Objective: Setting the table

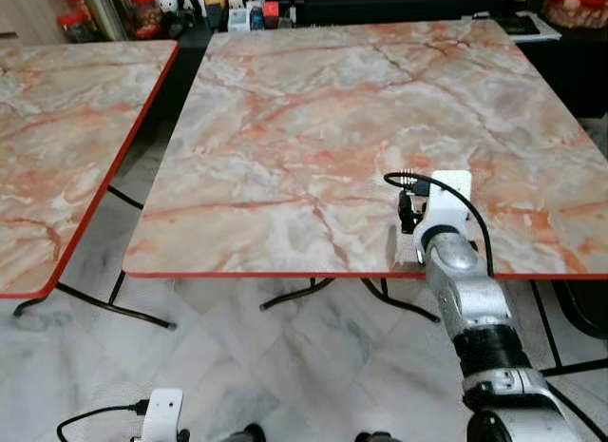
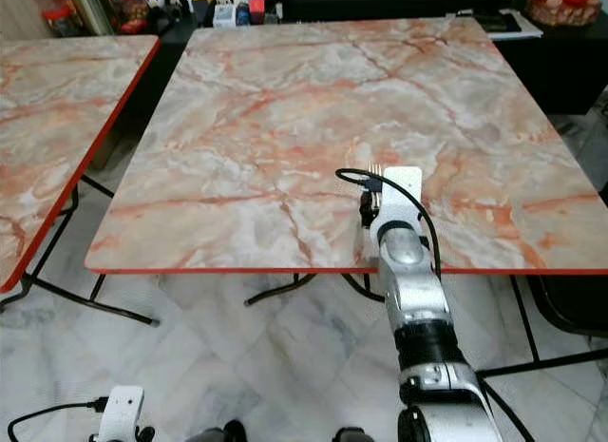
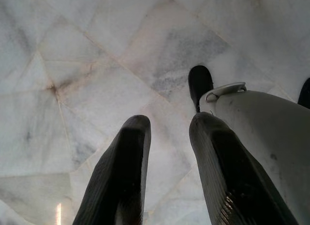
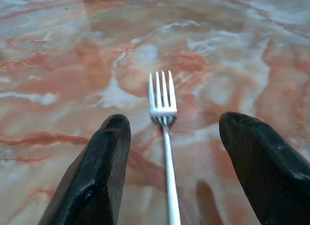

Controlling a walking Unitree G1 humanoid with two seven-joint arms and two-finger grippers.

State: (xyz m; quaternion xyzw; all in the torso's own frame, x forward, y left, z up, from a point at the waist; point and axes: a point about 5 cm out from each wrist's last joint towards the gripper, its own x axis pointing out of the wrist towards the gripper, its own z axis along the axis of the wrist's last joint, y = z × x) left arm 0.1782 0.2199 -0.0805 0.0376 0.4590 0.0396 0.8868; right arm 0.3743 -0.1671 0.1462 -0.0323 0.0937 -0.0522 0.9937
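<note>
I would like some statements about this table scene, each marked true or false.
1. The fork lies on the marble table between the fingers of the right end effector. True.
2. The right end effector is shut on the fork. False: its fingers stand apart, one on each side of the fork.
3. The left end effector is over the table. False: it hangs low over the floor.
4. A second marble table stands on the robot's left. True.
</note>
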